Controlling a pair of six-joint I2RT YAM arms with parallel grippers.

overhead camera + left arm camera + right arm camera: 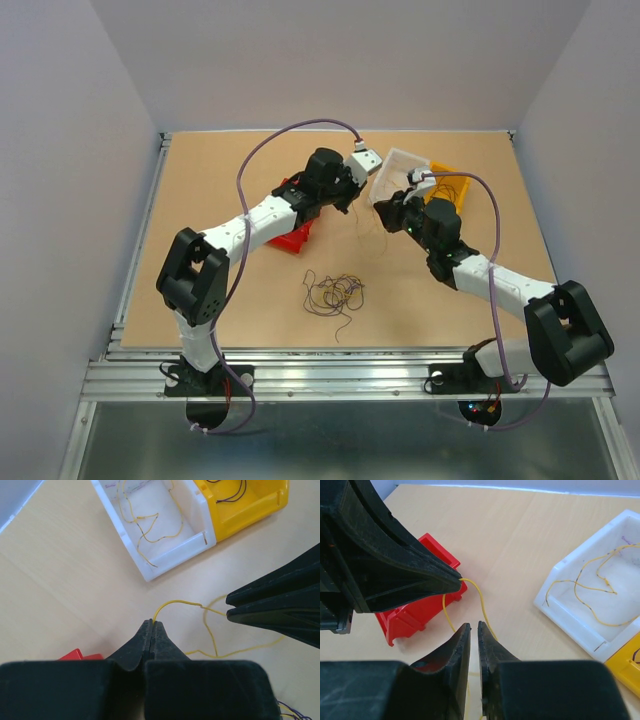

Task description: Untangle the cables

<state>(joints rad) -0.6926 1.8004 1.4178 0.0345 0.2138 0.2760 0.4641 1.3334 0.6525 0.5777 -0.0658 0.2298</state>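
Observation:
A loose clump of thin blue-purple, yellow and dark cables (333,292) lies on the table in front of the arms. My left gripper (152,622) is shut on one end of a single yellow cable (182,601), which arcs to the right and trails down to the table. My right gripper (474,625) hovers close by, its jaws a narrow gap apart with nothing pinched between them. The yellow cable (479,597) runs just behind its right finger. In the top view the left gripper (352,195) and right gripper (385,212) nearly meet in front of the bins.
A white bin (150,565) holds a few yellow cables and a yellow bin (245,517) beside it holds dark ones. A red bin (415,617) sits under the left arm. Walls enclose the table on three sides.

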